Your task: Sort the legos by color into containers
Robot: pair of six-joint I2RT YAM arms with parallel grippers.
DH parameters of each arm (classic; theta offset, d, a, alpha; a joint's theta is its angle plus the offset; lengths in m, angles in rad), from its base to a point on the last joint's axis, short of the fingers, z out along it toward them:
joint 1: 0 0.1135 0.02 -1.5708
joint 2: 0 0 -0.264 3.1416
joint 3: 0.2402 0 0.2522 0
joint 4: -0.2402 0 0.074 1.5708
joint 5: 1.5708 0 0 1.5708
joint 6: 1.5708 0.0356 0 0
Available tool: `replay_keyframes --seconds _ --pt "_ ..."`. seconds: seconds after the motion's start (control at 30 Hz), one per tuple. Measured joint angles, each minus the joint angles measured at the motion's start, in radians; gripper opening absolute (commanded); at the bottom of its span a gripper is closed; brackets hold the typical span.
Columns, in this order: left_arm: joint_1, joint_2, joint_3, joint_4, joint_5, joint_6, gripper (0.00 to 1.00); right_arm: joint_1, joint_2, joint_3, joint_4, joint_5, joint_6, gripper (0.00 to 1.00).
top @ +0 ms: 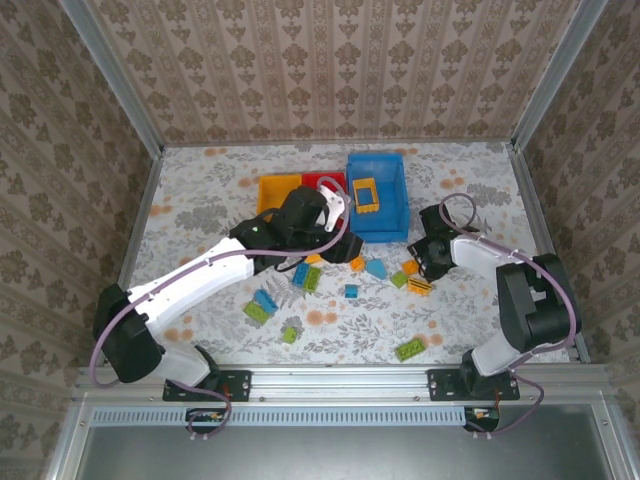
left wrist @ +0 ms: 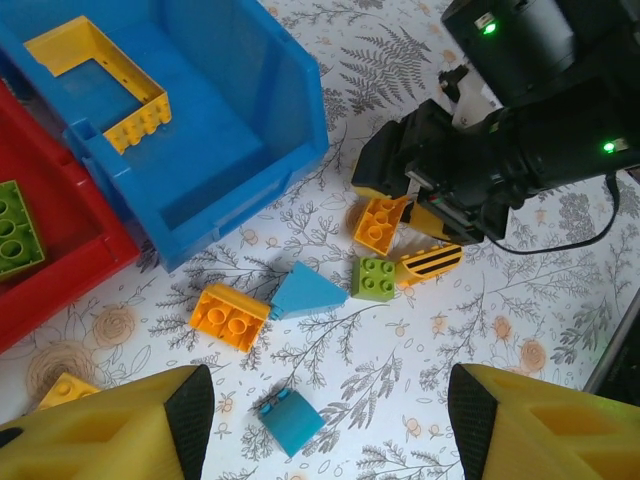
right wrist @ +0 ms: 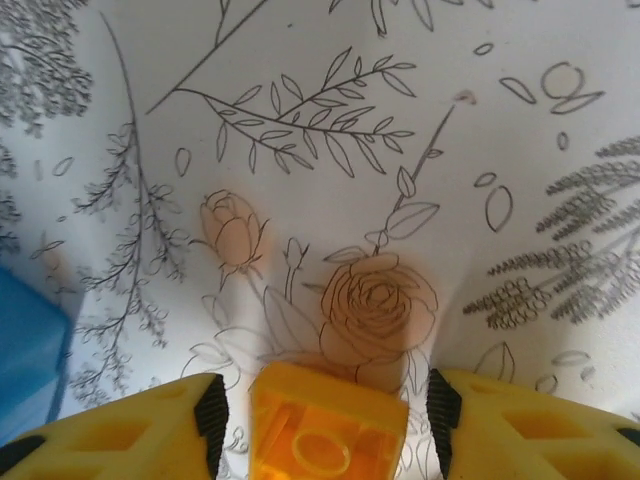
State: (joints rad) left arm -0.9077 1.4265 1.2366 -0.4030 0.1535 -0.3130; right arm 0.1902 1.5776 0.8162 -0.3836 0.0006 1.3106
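The yellow bin (top: 276,190), red bin (top: 322,180) and blue bin (top: 385,215) stand side by side at the back. An open yellow frame (left wrist: 100,85) lies in the blue bin (left wrist: 250,120), and a green lego (left wrist: 14,228) lies in the red bin (left wrist: 60,265). My left gripper (left wrist: 328,410) hangs open above a small blue lego (left wrist: 290,420) on the table. My right gripper (right wrist: 325,415) is low at the table, its jaws open on either side of an orange lego (right wrist: 325,430), with a thin gap on each side.
Loose legos lie in front of the bins: an orange one (left wrist: 230,315), a blue wedge (left wrist: 305,292), a green one (left wrist: 373,278), a striped yellow piece (left wrist: 430,262). More green and blue ones (top: 262,305) lie nearer, one green (top: 408,350) by the front edge.
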Motion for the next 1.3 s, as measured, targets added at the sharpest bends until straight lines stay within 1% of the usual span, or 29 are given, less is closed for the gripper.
replay_keyframes --seconds 0.1,0.13,0.2,0.43,0.53,0.63,0.8,0.9,0.97,1.13,1.3 --pt "-0.002 0.015 0.014 -0.001 -0.001 0.005 0.66 -0.003 0.004 0.002 -0.001 -0.007 0.016 0.53" --pt "-0.002 0.019 0.017 0.0 -0.001 0.006 0.66 -0.003 0.005 0.002 -0.002 -0.008 0.025 0.51" --pt "-0.002 0.024 0.019 -0.002 -0.001 0.01 0.66 -0.004 0.005 0.002 0.0 -0.008 0.039 0.43" --pt "-0.002 0.029 0.029 -0.008 -0.021 0.013 0.65 -0.006 -0.011 -0.002 0.026 0.002 0.047 0.32" --pt "-0.002 0.029 0.047 -0.014 -0.036 0.012 0.65 -0.003 -0.051 0.01 0.023 0.036 -0.032 0.28" --pt "-0.002 0.029 0.072 -0.016 -0.061 0.013 0.65 0.022 -0.1 0.093 -0.006 0.089 -0.167 0.26" --pt "-0.002 0.029 0.099 -0.016 -0.105 0.013 0.65 0.151 -0.125 0.288 -0.005 0.145 -0.401 0.27" --pt "-0.002 0.029 0.109 -0.021 -0.129 0.013 0.65 0.223 -0.07 0.388 -0.008 0.154 -0.498 0.28" --pt "-0.002 0.029 0.121 -0.024 -0.137 0.013 0.65 0.245 0.0 0.446 -0.003 0.152 -0.535 0.28" --pt "-0.002 0.029 0.141 -0.029 -0.151 0.015 0.65 0.235 0.208 0.553 -0.011 0.142 -0.595 0.31" --pt "-0.002 0.026 0.13 -0.047 -0.155 0.015 0.65 0.219 0.337 0.632 -0.053 0.11 -0.603 0.35"
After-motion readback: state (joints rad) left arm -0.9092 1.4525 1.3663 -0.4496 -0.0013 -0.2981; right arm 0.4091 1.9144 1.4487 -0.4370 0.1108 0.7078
